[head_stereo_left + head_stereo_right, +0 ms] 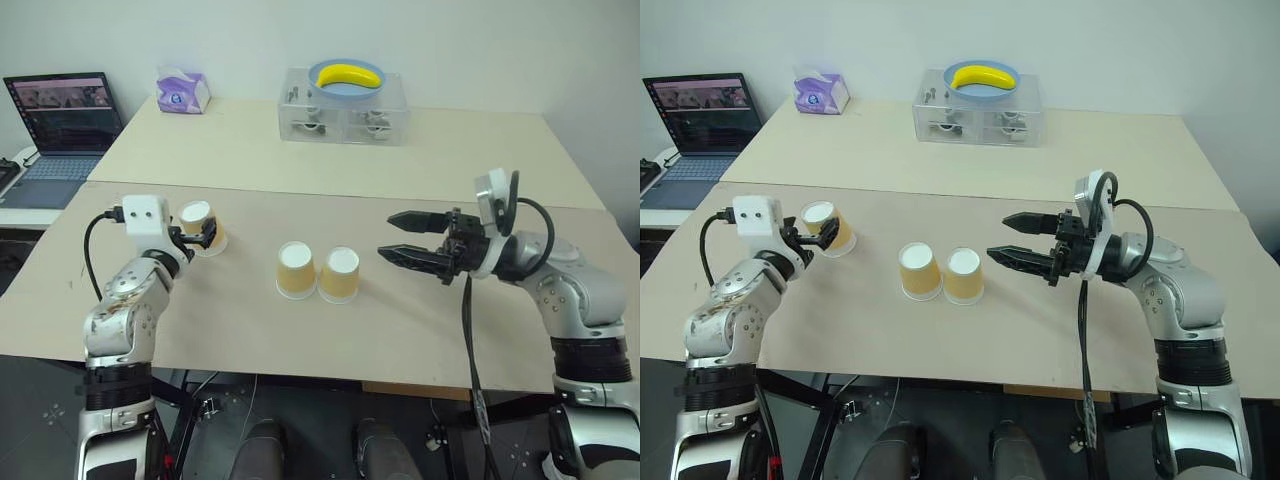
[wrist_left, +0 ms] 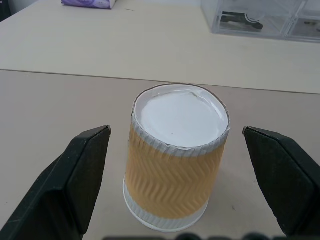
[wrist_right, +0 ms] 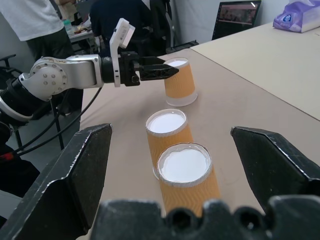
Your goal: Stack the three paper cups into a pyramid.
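Three paper cups stand upside down, white bases up, on the tan worktop (image 1: 400, 330). Two of them form a pair: the left cup of the pair (image 1: 295, 270) and the right cup of the pair (image 1: 339, 274) stand side by side, touching or nearly so. The third cup (image 1: 203, 228) stands well apart from that pair, on the robot's left.

The left gripper (image 1: 197, 235) is level at the third cup with its fingers (image 2: 75, 180) spread wide, one on each side of the cup, and a clear gap shows between each finger and the ribbed wall; it pinches nothing.

The right gripper (image 1: 403, 238) hovers just beside the pair on the robot's right, pointing toward it, its fingers likewise spread and empty.

Behind the pair, across the worktop, are a clear plastic drawer box (image 1: 345, 118) carrying a blue bowl (image 1: 345, 92) with a banana (image 1: 350, 75), a purple tissue pack (image 1: 182, 90), and an open laptop (image 1: 62, 125).
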{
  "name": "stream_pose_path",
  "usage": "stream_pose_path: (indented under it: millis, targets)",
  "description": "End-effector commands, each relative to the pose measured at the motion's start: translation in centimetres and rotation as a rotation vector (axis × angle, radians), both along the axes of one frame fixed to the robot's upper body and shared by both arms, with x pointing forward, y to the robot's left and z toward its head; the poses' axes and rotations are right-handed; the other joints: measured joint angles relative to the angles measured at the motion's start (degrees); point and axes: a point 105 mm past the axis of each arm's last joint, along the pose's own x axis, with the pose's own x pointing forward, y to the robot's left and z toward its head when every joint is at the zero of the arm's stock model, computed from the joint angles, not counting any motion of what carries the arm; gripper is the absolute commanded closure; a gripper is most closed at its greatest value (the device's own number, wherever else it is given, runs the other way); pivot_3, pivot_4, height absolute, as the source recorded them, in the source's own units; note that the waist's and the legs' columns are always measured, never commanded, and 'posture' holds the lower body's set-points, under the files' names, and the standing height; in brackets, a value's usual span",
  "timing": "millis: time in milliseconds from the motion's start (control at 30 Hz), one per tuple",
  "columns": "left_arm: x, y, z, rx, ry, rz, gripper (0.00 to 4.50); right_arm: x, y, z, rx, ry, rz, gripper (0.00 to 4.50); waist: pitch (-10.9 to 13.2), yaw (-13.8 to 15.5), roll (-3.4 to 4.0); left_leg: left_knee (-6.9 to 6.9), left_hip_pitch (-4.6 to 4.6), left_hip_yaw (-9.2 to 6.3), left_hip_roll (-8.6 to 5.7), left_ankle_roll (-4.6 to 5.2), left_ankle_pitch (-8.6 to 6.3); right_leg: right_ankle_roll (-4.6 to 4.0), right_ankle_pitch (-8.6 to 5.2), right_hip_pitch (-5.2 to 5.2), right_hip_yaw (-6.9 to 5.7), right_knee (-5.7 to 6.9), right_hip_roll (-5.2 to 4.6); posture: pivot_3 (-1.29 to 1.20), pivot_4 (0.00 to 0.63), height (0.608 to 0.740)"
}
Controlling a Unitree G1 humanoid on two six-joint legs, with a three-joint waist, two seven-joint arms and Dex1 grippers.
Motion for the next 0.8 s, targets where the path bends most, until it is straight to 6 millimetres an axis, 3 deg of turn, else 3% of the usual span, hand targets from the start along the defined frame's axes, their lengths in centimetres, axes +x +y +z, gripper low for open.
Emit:
stream_pose_path:
  millis: [33, 767, 800]
  targets:
    - [0.2, 0.5, 1.5, 0.014, -0.059, 0.017, 0.0, -0.5, -0.3, 1.5, 0.013, -0.076, 0.0, 0.02, 0.0, 0.02, 0.0, 0.01, 0.0, 0.0, 0.0, 0.0, 0.0, 0.0, 0.0, 0.0, 0.0, 0.0, 0.0, 0.0, 0.15, 0.694]
    - [2.2, -0.8, 1.2, 0.018, -0.073, -0.009, 0.0, -0.2, -0.8, 1.6, -0.001, -0.08, -0.021, 0.02, 0.0, 0.03, 0.0, 0.02, -0.02, -0.05, -0.02, 0.0, 0.0, 0.0, 0.0, 0.01, -0.05, 0.0, -0.02, 0.0, 0.15, 0.694]
    - [2.2, -0.8, 1.3, 0.02, -0.076, -0.005, 0.25, -0.2, -0.8, 1.6, -0.002, -0.079, -0.022, 0.0, 0.0, 0.03, -0.01, 0.03, -0.02, -0.05, -0.02, 0.0, 0.0, 0.0, 0.0, 0.01, -0.05, 0.0, -0.02, 0.0, 0.15, 0.694]
